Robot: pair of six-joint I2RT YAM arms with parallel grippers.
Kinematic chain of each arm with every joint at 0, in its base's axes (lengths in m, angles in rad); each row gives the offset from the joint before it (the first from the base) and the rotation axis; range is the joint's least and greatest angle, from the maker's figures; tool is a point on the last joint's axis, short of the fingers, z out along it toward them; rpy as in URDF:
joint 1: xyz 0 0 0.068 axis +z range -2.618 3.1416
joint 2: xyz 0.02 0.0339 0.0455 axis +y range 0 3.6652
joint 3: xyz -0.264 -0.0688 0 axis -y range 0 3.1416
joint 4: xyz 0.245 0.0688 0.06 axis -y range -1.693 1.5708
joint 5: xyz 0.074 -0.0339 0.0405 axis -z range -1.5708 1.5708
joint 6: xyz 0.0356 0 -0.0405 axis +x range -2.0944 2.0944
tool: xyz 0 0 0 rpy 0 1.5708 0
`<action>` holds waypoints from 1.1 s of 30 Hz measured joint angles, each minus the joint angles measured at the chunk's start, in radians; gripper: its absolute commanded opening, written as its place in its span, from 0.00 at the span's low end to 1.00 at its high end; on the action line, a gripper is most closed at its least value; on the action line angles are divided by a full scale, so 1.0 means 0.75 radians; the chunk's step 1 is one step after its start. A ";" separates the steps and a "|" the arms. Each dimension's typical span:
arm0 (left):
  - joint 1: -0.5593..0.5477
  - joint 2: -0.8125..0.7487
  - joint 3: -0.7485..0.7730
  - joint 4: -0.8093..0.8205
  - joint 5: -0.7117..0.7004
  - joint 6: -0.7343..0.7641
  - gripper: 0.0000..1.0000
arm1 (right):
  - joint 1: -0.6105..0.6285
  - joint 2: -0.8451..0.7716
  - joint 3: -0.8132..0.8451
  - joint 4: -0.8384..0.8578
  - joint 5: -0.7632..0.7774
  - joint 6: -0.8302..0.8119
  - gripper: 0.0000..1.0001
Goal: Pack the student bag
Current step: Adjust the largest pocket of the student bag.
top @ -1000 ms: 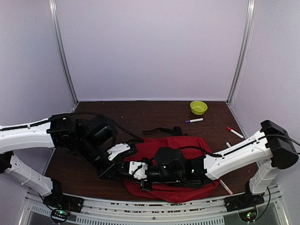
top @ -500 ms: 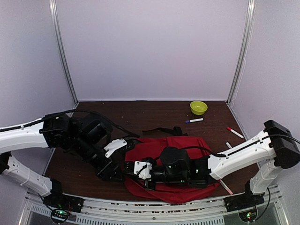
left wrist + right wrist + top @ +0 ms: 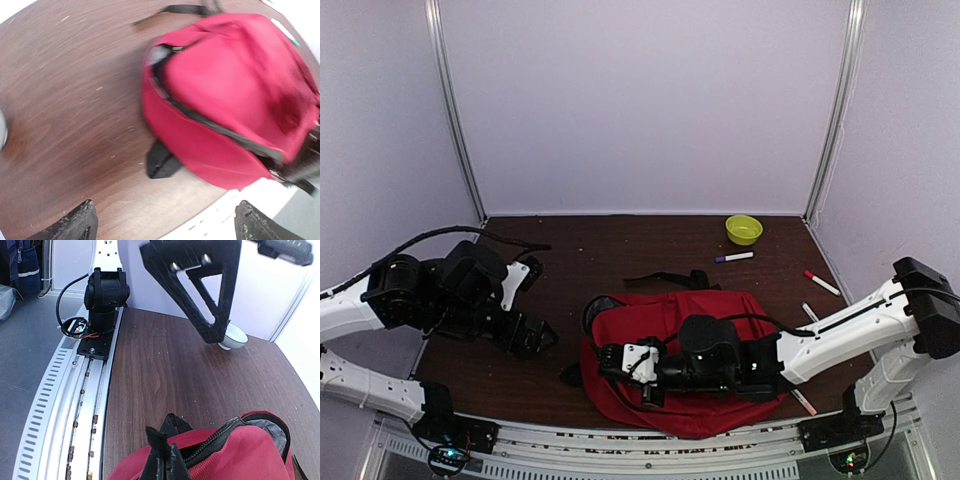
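The student bag [image 3: 675, 322], a large red backpack with black zippers, lies flat near the table's front edge. Its main zipper [image 3: 210, 122] is partly undone at the left end, and grey lining [image 3: 272, 427] shows there. My left gripper [image 3: 542, 338] hangs open to the left of the bag, clear of it, with nothing between its fingertips [image 3: 80, 225]. My right gripper [image 3: 608, 357] lies across the bag with its tips at the left edge. In the right wrist view the right gripper [image 3: 167, 457] is shut just beside the zipper [image 3: 220, 440], and a black bit of the bag is pinched between the tips.
A black strap tab [image 3: 162, 162] sticks out from under the bag's near-left edge. A yellow-green bowl [image 3: 743, 229], a purple marker [image 3: 734, 257] and a red marker [image 3: 821, 282] lie at the back right. A white bowl [image 3: 232, 337] sits beyond the left gripper. The rail [image 3: 60, 390] runs along the front.
My left gripper has opened and pulled back to the left, away from the bag. The bag's left end now bulges with its opening showing. The right gripper stays shut at that edge.
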 measured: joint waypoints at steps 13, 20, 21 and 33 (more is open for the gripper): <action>0.098 0.025 -0.154 0.271 -0.079 -0.288 0.91 | -0.001 -0.013 -0.026 0.029 0.008 0.038 0.00; 0.098 0.177 -0.200 0.480 0.024 -0.375 0.84 | -0.001 -0.013 -0.026 0.030 0.010 0.047 0.00; 0.098 0.202 -0.206 0.507 0.043 -0.384 0.84 | -0.001 -0.013 -0.026 0.029 0.011 0.048 0.00; 0.117 0.339 -0.221 0.649 0.007 -0.486 0.52 | -0.001 -0.021 -0.042 0.039 0.011 0.057 0.00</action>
